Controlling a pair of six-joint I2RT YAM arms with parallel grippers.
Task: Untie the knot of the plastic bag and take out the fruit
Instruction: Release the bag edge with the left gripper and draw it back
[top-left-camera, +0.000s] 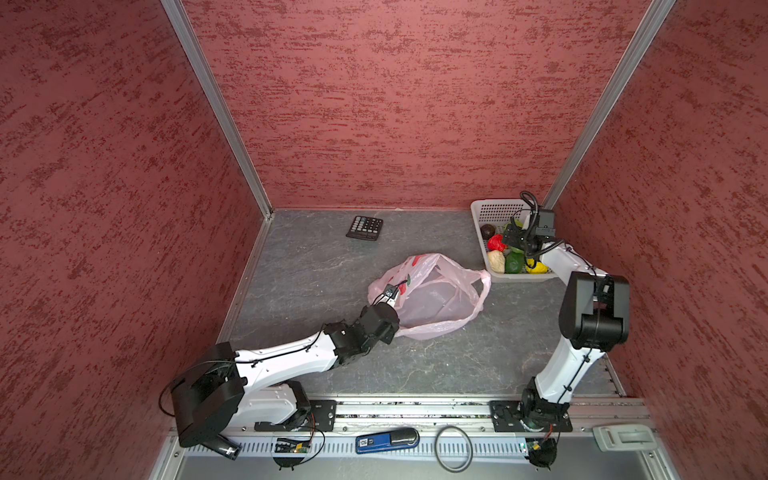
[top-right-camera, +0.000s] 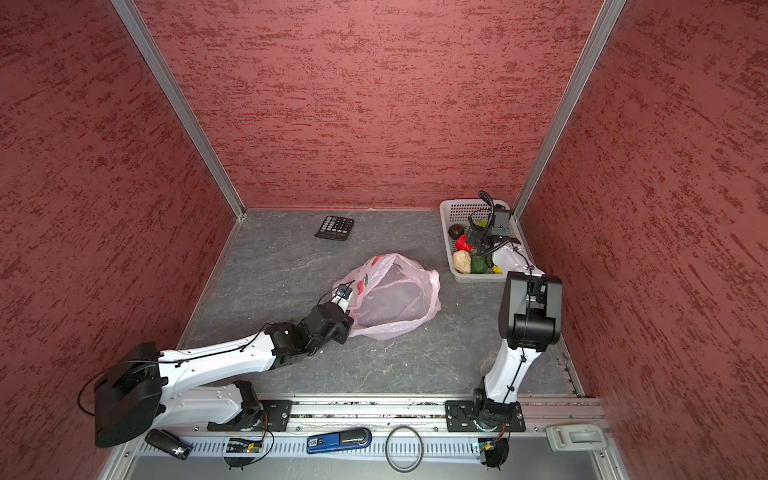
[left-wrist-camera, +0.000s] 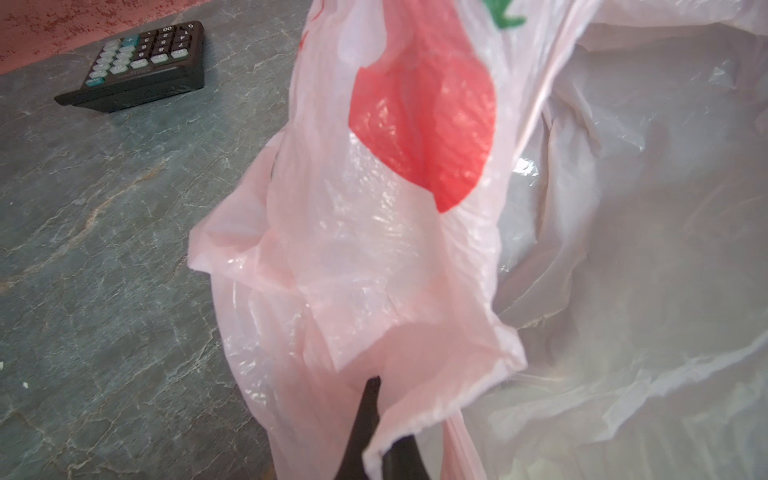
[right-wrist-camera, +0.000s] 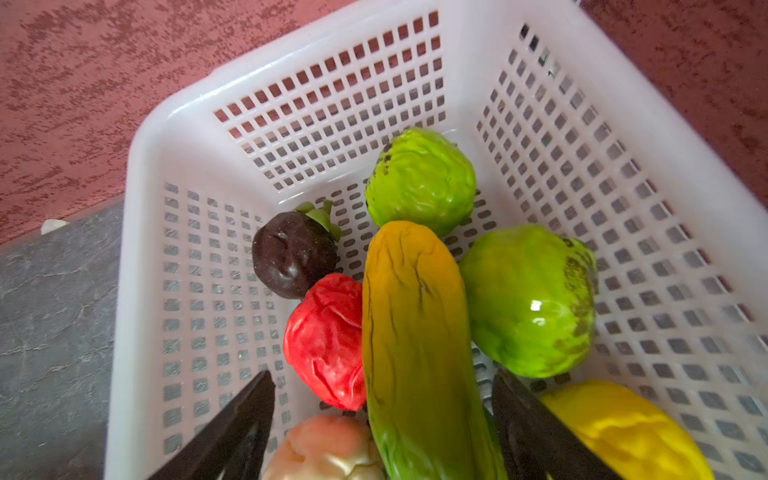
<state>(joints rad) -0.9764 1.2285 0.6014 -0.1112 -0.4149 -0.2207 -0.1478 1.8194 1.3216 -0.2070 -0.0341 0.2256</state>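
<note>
Grey slab (top-left-camera: 311, 270) | left jaws pinched on plastic bag (top-left-camera: 436, 299) | right jaws spread wide, fruit (right-wrist-camera: 415, 332) lying between, in basket (right-wrist-camera: 332, 83)

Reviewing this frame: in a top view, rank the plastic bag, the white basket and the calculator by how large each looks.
1. plastic bag, largest
2. white basket, somewhat smaller
3. calculator, clearly smallest

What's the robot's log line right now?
left gripper: shut on bag | right gripper: open over basket | fruit: in basket | bag: open

Counted: eight fruit pieces (right-wrist-camera: 415, 332), one basket (right-wrist-camera: 332, 104), one bag (top-left-camera: 436, 299), one calculator (top-left-camera: 365, 227), two arms (top-left-camera: 291, 357), one black ring (top-left-camera: 454, 449).
</note>
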